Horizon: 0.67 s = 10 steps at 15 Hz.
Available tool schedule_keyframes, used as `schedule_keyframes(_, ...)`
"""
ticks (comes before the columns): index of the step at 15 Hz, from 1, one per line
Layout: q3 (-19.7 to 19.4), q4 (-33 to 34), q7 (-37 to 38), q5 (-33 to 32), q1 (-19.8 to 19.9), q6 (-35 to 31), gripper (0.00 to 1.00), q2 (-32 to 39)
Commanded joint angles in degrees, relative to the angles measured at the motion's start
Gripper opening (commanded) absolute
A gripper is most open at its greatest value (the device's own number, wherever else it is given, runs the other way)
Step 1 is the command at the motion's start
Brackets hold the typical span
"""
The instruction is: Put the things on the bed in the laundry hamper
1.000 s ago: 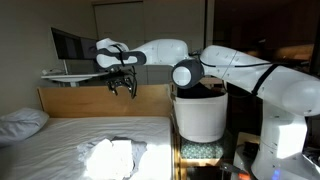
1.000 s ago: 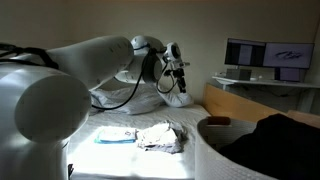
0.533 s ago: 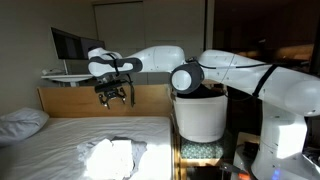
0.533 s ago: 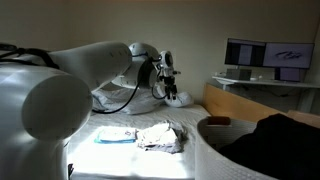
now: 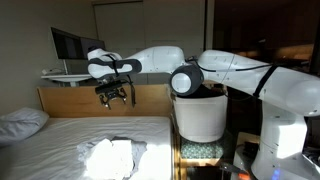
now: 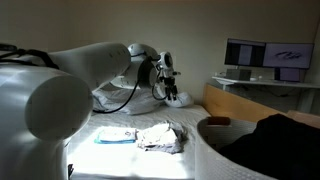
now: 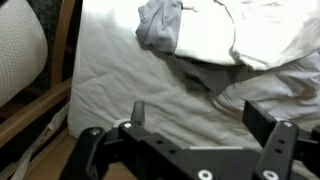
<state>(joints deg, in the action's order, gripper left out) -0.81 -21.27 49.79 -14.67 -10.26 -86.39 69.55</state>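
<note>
Arm pose: arm (image 5: 235,70) reaches from its base out over the hamper (image 5: 200,120), forearm about level, wrist turned down.
Gripper place: gripper (image 5: 116,98) hangs above the sheet, in front of the wooden frame (image 5: 70,101) at the edge of the bed (image 5: 55,140), apart from the cloth.
Fingers: spread wide, nothing between them; the wrist view shows both fingers (image 7: 138,108) with only sheet in the gap.
Black garment: black garment (image 6: 272,135) lies in the hamper, inside its rim.
White garment: white garment (image 5: 112,155) is heaped on the sheet, well apart from the gripper.
Grey garment: grey garment (image 7: 160,25) lies on the sheet, touching the white one.
Pillow: pillow (image 5: 20,122) sits at the bed's far corner.
Change over the last second: the gripper has moved away from the hamper, along the frame and a little lower; fingers just as wide.
Change over the last half second: none visible; arm and cloth lie the same.
Wrist view only: grey and white pieces told apart; a dark fold between them, cloth or shadow cannot be told; a white woven surface (image 7: 20,55) past the frame, identity unclear.
Exterior views only: the whole arm, the hamper, the monitor (image 5: 68,45) behind the frame.
Exterior view behind the arm: the arm fills the near left and the hamper rim the near right; the heap reads as one pale pile.
</note>
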Motion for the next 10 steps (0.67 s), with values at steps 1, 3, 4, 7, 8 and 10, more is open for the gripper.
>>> schedule_keyframes(1, -2.55, 0.31, -1.41, 3.05, -0.96, -0.43, 1.0, 2.92)
schedule_keyframes(3, -2.7, 0.61, -1.82, 3.76, -1.09, -1.69, 1.0, 4.97)
schedule_keyframes(4, -2.77, 0.68, -1.79, 4.08, -1.13, -1.94, 1.0, 5.92)
schedule_keyframes(7, -3.22, 0.59, -1.21, 4.38, -1.14, -3.51, 1.0, 9.07)
schedule_keyframes(8, -1.96, -1.44, -0.34, 2.54, -0.82, -4.41, 1.0, 8.78)
schedule_keyframes(10, -1.7, -1.84, -1.0, 2.99, 0.22, -5.36, 1.0, 10.21)
